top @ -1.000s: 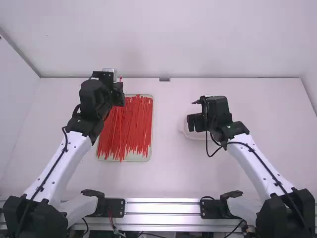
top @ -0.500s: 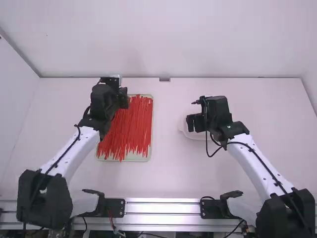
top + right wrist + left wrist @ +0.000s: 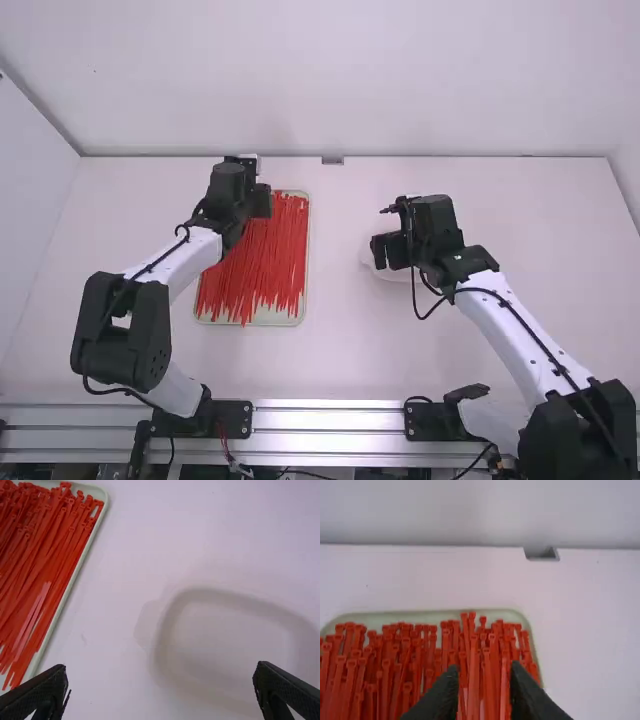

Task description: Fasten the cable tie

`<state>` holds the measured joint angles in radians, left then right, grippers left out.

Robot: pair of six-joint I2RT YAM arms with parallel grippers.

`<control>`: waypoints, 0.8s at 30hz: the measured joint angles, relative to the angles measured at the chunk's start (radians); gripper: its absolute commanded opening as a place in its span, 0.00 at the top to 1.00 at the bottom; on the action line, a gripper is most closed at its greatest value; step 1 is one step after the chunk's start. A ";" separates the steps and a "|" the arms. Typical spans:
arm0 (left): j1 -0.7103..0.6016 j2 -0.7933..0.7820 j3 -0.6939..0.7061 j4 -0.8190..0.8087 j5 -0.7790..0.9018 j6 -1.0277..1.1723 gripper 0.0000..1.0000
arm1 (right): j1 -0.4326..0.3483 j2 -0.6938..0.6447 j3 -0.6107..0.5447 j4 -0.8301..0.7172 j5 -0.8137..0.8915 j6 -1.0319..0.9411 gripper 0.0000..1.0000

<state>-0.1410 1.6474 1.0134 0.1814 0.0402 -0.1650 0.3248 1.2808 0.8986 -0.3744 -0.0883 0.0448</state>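
Left claw released over red cable ties, right claw released above dish

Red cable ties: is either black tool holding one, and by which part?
Neither. The left tool is open over the cable ties; the right tool is open, empty.

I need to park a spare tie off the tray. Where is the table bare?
Bare table lies between the tray and the white dish, and right of the dish. Crowded: the tray, piled with cable ties under the left pincer.
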 measured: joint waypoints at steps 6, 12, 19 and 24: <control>0.000 0.000 0.011 0.021 0.014 -0.001 0.45 | -0.002 0.000 0.000 0.004 0.001 0.000 0.02; 0.017 0.000 0.010 0.009 0.054 -0.012 0.31 | -0.002 0.000 0.000 0.005 0.002 0.000 0.01; 0.053 0.000 0.050 -0.106 0.064 -0.034 0.09 | 0.000 0.000 0.000 0.005 0.001 -0.003 0.01; 0.053 0.000 0.064 -0.129 0.065 -0.033 0.04 | 0.000 0.000 0.000 0.006 0.002 -0.003 0.01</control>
<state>-0.0879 1.6474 1.0779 0.0528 0.1051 -0.1978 0.3252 1.2808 0.8986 -0.3687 -0.0860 0.0414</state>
